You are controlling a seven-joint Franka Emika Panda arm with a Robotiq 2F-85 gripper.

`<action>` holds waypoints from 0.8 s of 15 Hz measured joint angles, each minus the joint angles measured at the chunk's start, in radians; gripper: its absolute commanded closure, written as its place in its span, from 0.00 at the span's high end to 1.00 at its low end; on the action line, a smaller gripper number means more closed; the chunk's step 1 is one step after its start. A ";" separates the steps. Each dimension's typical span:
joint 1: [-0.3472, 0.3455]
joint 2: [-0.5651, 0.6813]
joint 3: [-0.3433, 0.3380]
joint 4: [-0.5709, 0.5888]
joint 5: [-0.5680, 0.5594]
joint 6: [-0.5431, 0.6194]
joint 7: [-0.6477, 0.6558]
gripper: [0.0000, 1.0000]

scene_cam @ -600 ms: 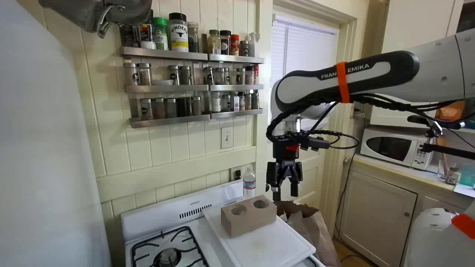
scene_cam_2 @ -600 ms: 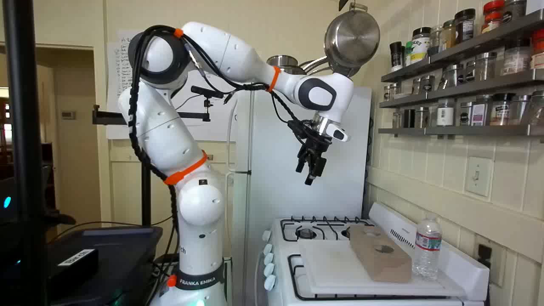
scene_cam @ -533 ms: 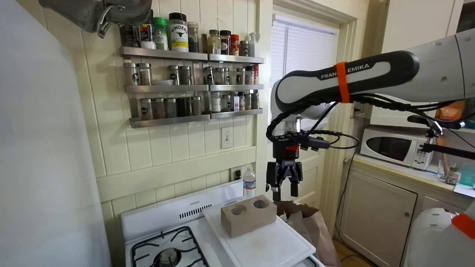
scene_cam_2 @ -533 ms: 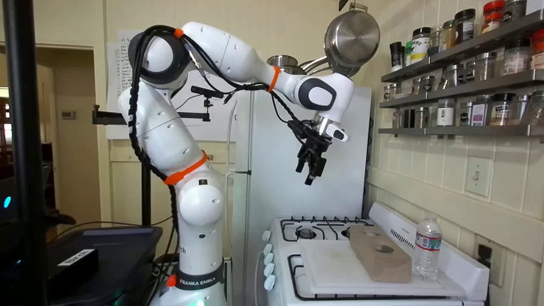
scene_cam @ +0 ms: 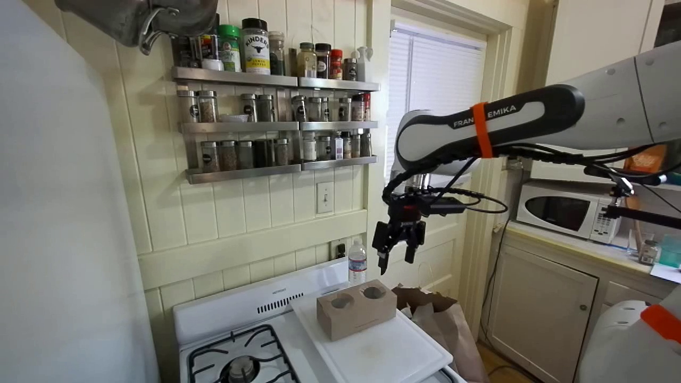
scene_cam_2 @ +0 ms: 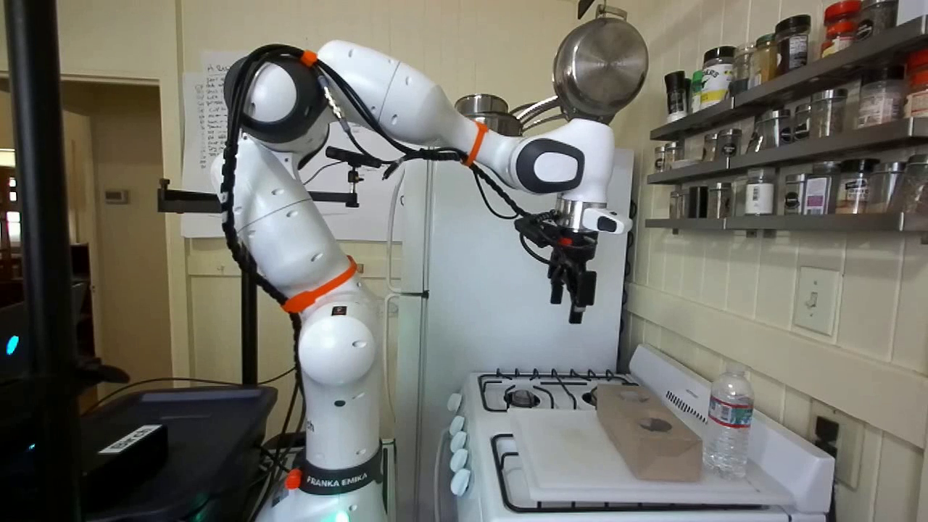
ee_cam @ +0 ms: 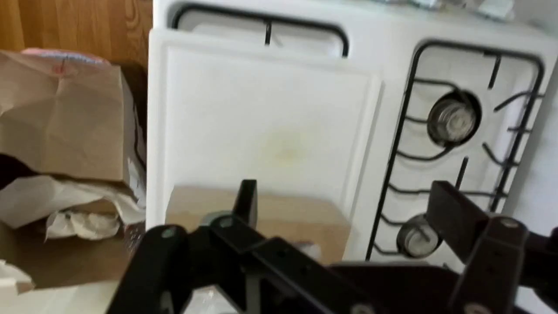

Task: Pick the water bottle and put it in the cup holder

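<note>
The bottle, clear plastic with a pale cap and a red-banded label, stands upright just beside a long side of the holder; whether the two touch is unclear. The holder, a tan boxy block, sits flat on the white surface, two round holes in its top.

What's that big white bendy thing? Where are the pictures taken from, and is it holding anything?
That's a long, jointed white robot arm. Its black, jointed fingers are spread apart and hold nothing. Two pictures are taken from outside the arm, from different places. The third is taken from its wrist, looking down past the fingers.

Below is a white kitchen stove, with a flat, white, rectangular board on top. On the board sits a tan, boxy, two-holed cup holder. A slim, clear plastic water bottle stands upright near it. The arm's job is to put that bottle into the cup holder.
</note>
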 measured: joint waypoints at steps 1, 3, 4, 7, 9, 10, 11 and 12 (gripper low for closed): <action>-0.012 0.016 -0.003 -0.006 0.000 0.088 0.000 1.00; -0.022 0.051 -0.005 -0.019 0.000 0.269 0.000 1.00; -0.022 0.071 -0.005 -0.027 0.000 0.356 0.000 1.00; -0.020 0.143 -0.008 -0.032 0.011 0.494 0.000 1.00; -0.020 0.168 -0.009 -0.025 0.014 0.504 0.000 1.00; -0.020 0.171 -0.009 -0.023 0.014 0.504 0.000 1.00; -0.020 0.171 -0.009 -0.022 0.014 0.504 0.000 1.00; -0.024 0.173 -0.008 -0.022 -0.001 0.511 0.009 1.00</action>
